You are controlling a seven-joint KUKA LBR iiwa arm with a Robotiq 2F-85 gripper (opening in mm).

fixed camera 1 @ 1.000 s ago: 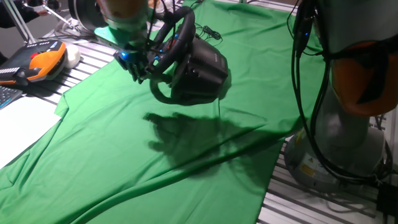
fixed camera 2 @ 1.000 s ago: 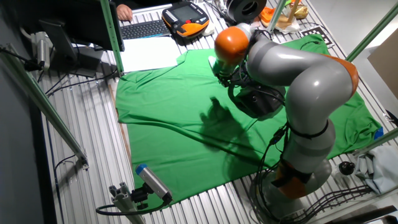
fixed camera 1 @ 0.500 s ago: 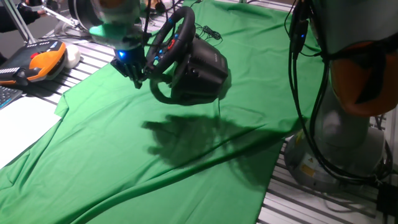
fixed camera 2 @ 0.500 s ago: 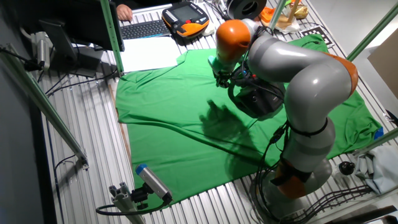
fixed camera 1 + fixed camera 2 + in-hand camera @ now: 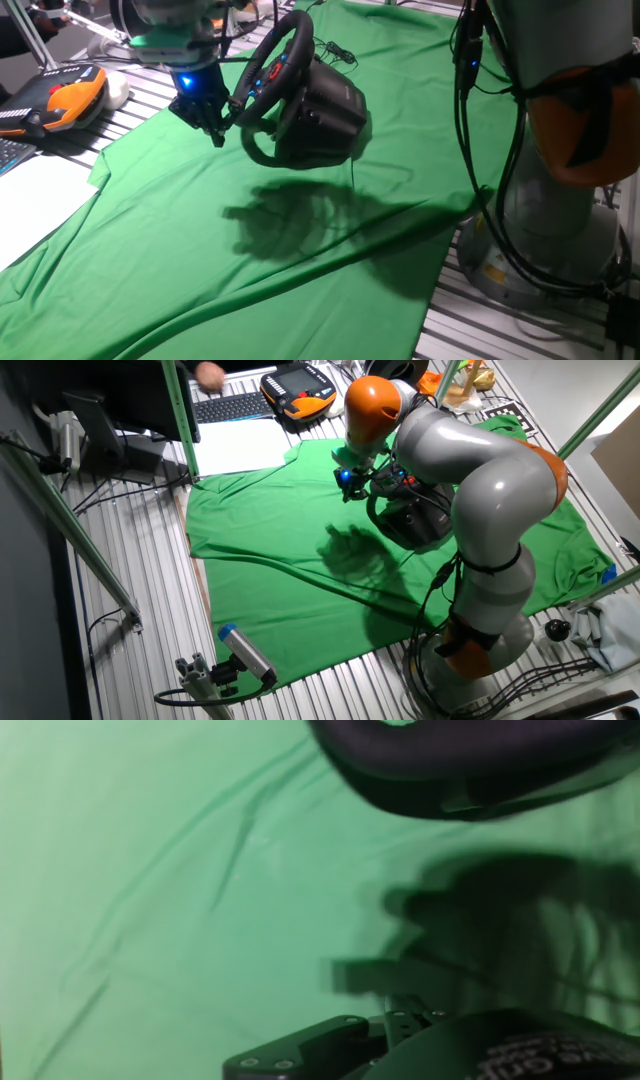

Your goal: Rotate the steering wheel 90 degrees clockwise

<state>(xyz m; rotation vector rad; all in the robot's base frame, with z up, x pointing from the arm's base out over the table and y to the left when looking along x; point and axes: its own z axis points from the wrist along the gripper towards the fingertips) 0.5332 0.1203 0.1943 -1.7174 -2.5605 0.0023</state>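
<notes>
A: Where does the steering wheel [image 5: 272,85] lie from the claw [image 5: 213,127]?

B: In the fixed view with the orange pendant at left, at about 3 o'clock from the claw, very close. The fingertips hang just off the rim's lower-left arc; I can't tell whether they touch it. The wheel stands tilted on its bulky black base [image 5: 325,120] on the green cloth [image 5: 200,260] covering the desk, face turned toward the claw's side.

A: And through the hand camera?

B: The rim [image 5: 470,760] curves across the top, around 1 o'clock, with nothing but cloth below it. The claw's own body shows only at the bottom edge.

A: Is the claw open or gripping?

B: I can't tell. The fingers are dark and bunched in both fixed views, and the hand view doesn't show the tips. Nothing looks caught between them.

A: So the next move?

B: My guess is the claw has to close the small gap to the rim, then sweep clockwise along its arc.

A: Anything in the way?

B: The cables [image 5: 335,52] trail off behind the base, clear of the rim. The orange teach pendant [image 5: 62,100] sits well away at 9 o'clock.
</notes>
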